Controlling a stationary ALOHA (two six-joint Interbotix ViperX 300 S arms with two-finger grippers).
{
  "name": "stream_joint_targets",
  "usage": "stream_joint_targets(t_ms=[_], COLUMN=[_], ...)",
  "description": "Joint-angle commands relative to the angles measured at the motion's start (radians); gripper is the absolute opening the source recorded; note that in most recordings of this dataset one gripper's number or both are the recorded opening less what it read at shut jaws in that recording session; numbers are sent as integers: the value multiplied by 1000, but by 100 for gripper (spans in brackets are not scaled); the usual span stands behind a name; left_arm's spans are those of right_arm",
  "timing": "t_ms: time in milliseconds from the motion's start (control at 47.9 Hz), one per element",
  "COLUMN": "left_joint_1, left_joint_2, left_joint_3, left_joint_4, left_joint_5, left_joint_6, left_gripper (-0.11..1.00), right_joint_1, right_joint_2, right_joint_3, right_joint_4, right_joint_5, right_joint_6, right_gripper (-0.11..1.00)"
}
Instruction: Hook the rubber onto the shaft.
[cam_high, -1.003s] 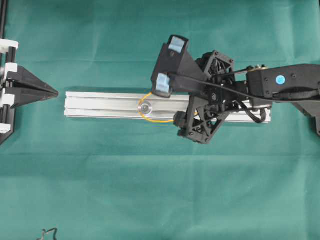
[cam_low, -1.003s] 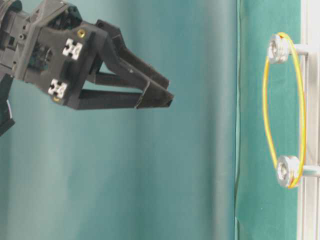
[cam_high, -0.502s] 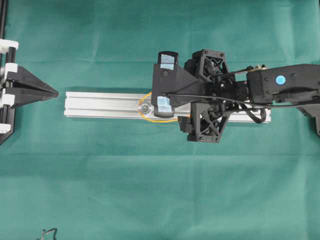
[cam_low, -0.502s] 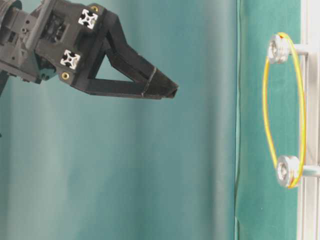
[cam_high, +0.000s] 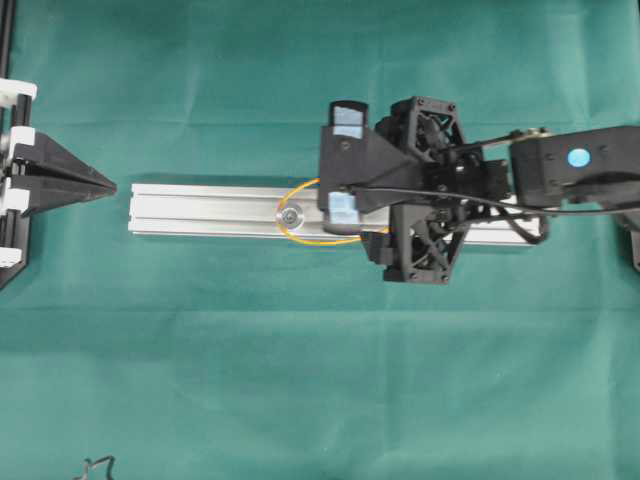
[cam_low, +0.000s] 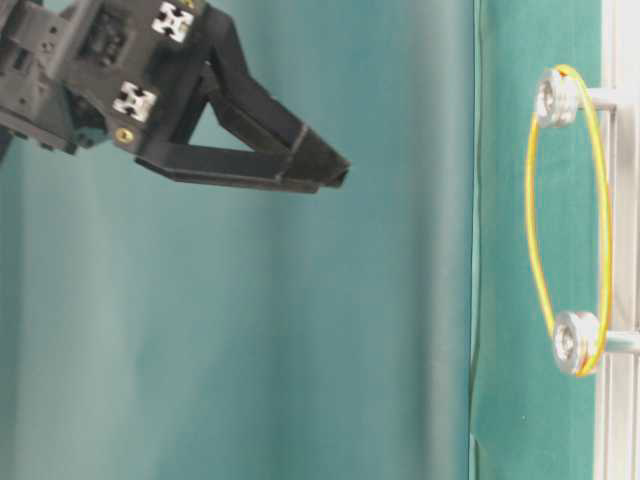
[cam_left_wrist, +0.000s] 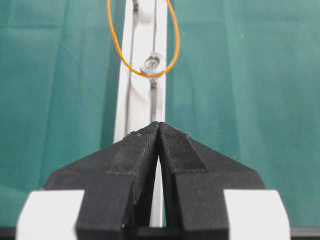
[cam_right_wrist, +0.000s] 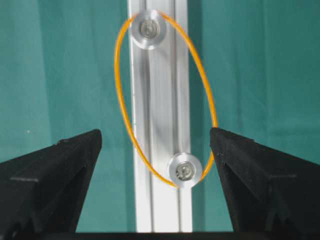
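1. overhead, the aluminium rail (cam_high: 200, 209) lies lengthwise across the middle of the green cloth (cam_high: 300, 380).
2. the rubber (cam_right_wrist: 125, 120), a thin orange loop, is stretched around two round silver shafts on the rail: the far shaft (cam_right_wrist: 147, 29) and the near shaft (cam_right_wrist: 184, 170) in the right wrist view.
3. the loop bows out wider than the rail on both sides between the two shafts.
4. the right gripper (cam_right_wrist: 156, 145) hangs above the rail with its fingers spread wide apart, one on each side of the loop, and holds nothing.
5. in the table-level view its black fingers (cam_low: 290, 165) stand well clear of the rubber and the shafts.
6. the left gripper (cam_left_wrist: 159, 125) has its fingertips pressed together with nothing between them.
7. from overhead the left gripper sits at the left edge of the scene, just beyond the rail's end, pointing along it, well apart from the rubber.
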Motion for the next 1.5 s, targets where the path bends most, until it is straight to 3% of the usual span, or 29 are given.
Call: stream_joint_targets(t_ms=[0,167,940,1484], left_joint_1=[-3,-3,-3,-3], left_joint_2=[5,5,5,5], left_joint_3=[-31,-31,-31,-31], left_joint_4=[2,2,3,2], left_joint_5=[-5,-5,8,20], left_joint_6=[0,2,3,3], left_gripper=[0,0,0,0], right_joint_1=[0,2,2,0], right_joint_2=[-55,-117,-353,-353], right_joint_3=[14,81,318,351], right_joint_4=[-18,-37,-37,-67], right_joint_5=[-44,-107,-156,-201], right_joint_6=[2,6,8,8], right_gripper=[91,90,90,90])
